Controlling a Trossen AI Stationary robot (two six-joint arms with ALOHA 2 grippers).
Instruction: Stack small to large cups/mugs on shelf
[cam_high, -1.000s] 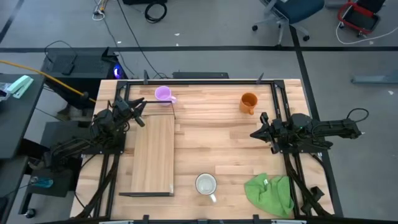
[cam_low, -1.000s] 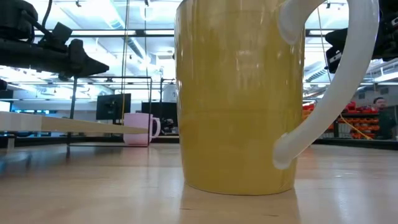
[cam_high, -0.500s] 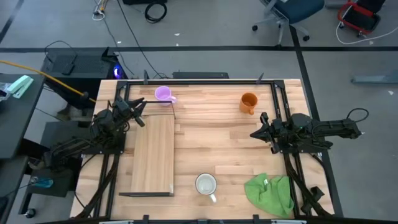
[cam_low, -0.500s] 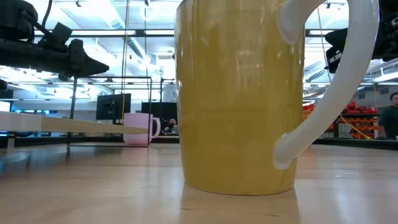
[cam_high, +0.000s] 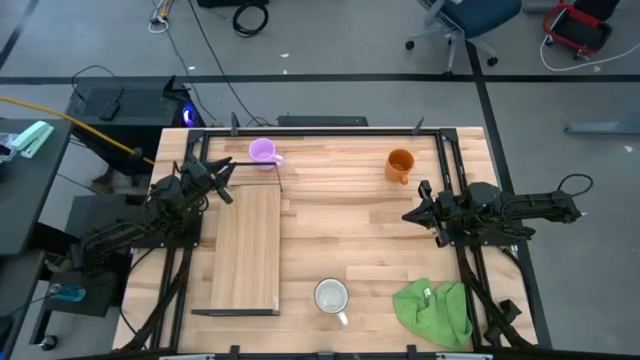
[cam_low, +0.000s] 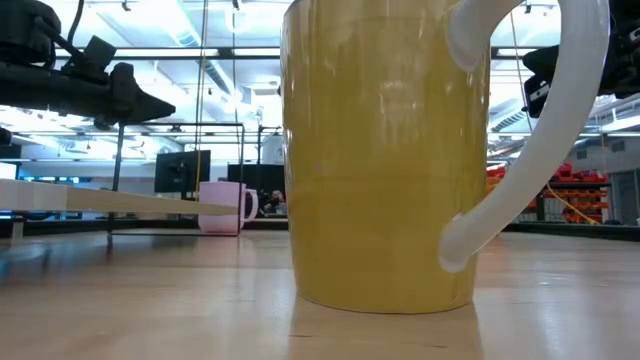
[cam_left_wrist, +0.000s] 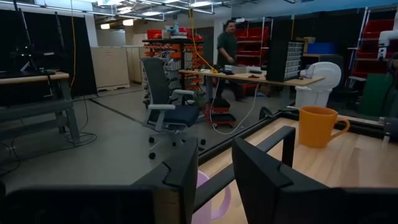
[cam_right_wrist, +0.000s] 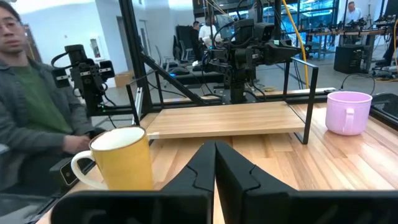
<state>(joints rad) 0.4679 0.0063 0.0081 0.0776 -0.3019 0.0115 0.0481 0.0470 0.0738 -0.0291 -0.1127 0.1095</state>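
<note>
The light purple mug (cam_high: 263, 151) stands on its base on the table just past the shelf's far end; it also shows in the right wrist view (cam_right_wrist: 347, 112). The orange mug (cam_high: 399, 164) stands at the far right. The larger mug (cam_high: 331, 296), white inside and yellow outside (cam_low: 385, 150), stands near the front edge. The shelf (cam_high: 246, 250) stands at the left on its black wire ends. My left gripper (cam_high: 226, 180) hovers open by the shelf's far left corner. My right gripper (cam_high: 408, 215) hovers shut and empty at the right.
A green cloth (cam_high: 433, 310) lies crumpled at the front right corner. Black frame rails (cam_high: 446, 160) run along the table's left, right and far edges. A person (cam_right_wrist: 28, 112) sits beyond the table's near side.
</note>
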